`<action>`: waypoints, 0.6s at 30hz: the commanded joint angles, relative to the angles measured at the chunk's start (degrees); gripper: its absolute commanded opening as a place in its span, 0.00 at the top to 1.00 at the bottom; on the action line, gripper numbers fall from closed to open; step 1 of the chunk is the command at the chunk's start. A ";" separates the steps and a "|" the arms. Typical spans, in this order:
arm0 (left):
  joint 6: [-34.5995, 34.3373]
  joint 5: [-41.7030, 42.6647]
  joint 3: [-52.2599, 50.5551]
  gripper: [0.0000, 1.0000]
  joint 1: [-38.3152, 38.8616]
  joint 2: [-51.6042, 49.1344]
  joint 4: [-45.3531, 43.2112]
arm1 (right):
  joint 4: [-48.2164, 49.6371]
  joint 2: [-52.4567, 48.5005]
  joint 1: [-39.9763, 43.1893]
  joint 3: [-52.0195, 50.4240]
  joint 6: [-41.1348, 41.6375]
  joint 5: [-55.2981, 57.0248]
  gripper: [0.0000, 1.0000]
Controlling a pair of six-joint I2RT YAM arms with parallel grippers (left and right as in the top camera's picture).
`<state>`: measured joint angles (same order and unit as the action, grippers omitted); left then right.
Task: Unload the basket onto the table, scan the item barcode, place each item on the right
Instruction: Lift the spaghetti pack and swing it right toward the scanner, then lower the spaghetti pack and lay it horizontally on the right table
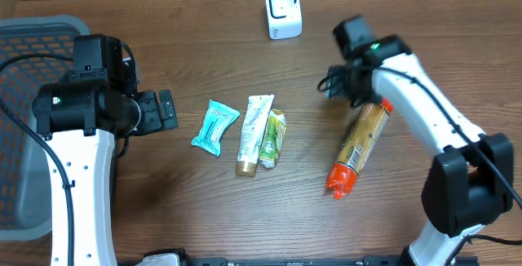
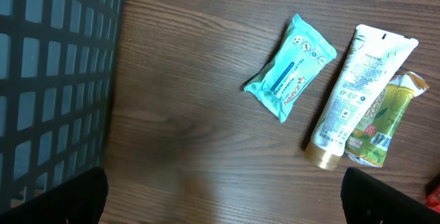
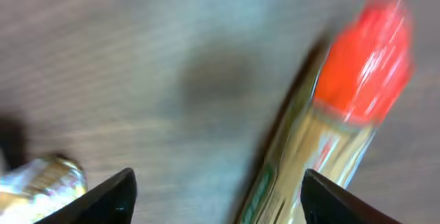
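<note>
Right gripper [image 3: 218, 186]: my 2 fingers [image 3: 113, 196] stand wide apart at the bottom corners of the right wrist view; nothing is clamped between them; hand open and empty.

Beyond the gap, blurred, lies the long packet: gold-brown body, red at both ends; it lies flat on the wooden table [image 1: 408, 21]. In the overhead view one end points toward the near edge and its other end sits under my right wrist; whether a fingertip touches it I cannot tell.

Left gripper [image 2: 223, 200]: fingers show as 2 dark tips at the bottom corners of the left wrist view, wide apart; open, holding nothing; it hovers over bare wood, between the basket [image 1: 24, 29] and the row of small items.

Outward from the left hand:
- basket: grey mesh, at the left edge of the table; my left arm stands beside it.
- teal packet [image 2: 291, 66]: lying flat, tilted; apart from the tube.
- white tube [image 2: 352, 86]: gold cap toward the near edge; lying flat.
- green sachet [image 2: 378, 121]: on the tube's right side, touching it.

Scanner [image 1: 283, 11]: small white unit, upright at the far edge of the table; well apart from the long packet; in the overhead view it sits beyond my right gripper and to its left.
</note>
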<state>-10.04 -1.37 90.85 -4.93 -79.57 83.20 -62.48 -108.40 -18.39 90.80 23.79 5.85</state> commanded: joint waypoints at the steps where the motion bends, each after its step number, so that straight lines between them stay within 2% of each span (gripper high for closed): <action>1: 1.27 -0.55 0.74 0.00 -0.31 -0.20 0.13 | 1.79 0.35 3.26 2.43 -10.73 -0.79 0.23; 7: 1.29 -0.55 0.74 0.01 -0.31 -0.20 0.13 | 4.48 -3.87 5.97 1.36 -19.58 -7.56 0.25; 13: 1.27 -0.55 0.74 0.00 -0.31 -0.20 0.13 | 5.53 -9.31 6.75 0.66 -19.23 -7.56 0.26; 18: 1.27 -0.55 0.74 0.00 -0.31 -0.20 0.13 | 1.99 -10.29 9.57 0.63 -15.65 -5.88 0.30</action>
<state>-10.04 -1.37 90.85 -4.93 -79.59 83.18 -59.55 -119.26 -11.16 91.53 6.28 -1.06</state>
